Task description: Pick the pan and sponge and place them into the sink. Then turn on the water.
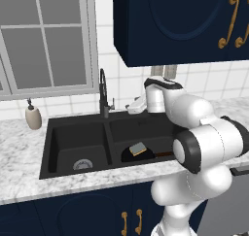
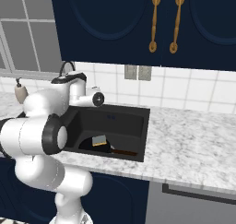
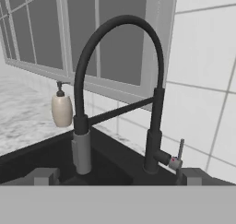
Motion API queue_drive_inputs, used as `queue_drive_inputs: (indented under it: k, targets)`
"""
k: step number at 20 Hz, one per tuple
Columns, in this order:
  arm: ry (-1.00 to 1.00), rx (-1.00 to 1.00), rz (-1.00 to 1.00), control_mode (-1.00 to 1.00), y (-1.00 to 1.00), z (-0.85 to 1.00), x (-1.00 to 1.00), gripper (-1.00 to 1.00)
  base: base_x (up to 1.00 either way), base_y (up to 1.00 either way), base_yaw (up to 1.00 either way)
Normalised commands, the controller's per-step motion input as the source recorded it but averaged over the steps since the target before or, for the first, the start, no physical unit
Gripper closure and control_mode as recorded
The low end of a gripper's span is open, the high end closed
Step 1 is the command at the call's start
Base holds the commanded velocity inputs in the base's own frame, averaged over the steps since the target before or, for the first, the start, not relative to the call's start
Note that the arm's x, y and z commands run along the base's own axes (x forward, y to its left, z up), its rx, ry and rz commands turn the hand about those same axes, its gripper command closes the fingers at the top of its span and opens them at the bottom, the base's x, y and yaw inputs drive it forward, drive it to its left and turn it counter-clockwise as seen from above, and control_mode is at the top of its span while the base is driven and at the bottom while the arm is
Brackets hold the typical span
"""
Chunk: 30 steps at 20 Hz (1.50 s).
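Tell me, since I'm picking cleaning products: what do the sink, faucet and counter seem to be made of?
The sink looks like matte black composite or coated metal: no gloss. The faucet reads as matte dark metal, with a silvery lever. The counter looks like polished white-grey marble or an imitation, judging by its veining.

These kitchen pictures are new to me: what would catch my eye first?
Probably the big white robot arm bending over the black matte double-basin sink set in a grey-white marble counter. In the sink's right basin lies a round black frying pan with a brown handle, and a small yellow sponge with a grey-green top rests in it. The arm's open gripper points at the tall dark gooseneck faucet, with no water running.
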Motion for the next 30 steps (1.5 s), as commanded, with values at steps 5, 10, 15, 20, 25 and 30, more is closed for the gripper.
queue_drive_inputs:
  k: [5,10,15,20,25,30]
  targets:
    - [0.00,0.00,0.00,-1.00,0.00,-0.16,0.21,-1.00,0.00,0.00,0.00]
    - [0.00,0.00,0.00,-1.00,0.00,-0.12,0.27,-1.00,0.00,0.00,0.00]
    - [0.00,0.00,0.00,-1.00,0.05,-0.09,0.31,-1.00,0.00,0.00,0.00]
    - [0.00,0.00,0.00,-1.00,0.11,-0.11,0.35,-1.00,0.00,0.00,0.00]
    - [0.00,0.00,0.00,-1.00,0.11,-0.17,0.35,-1.00,0.00,0.00,0.00]
    - [0.00,0.00,0.00,-1.00,0.06,-0.20,0.33,-1.00,0.00,0.00,0.00]
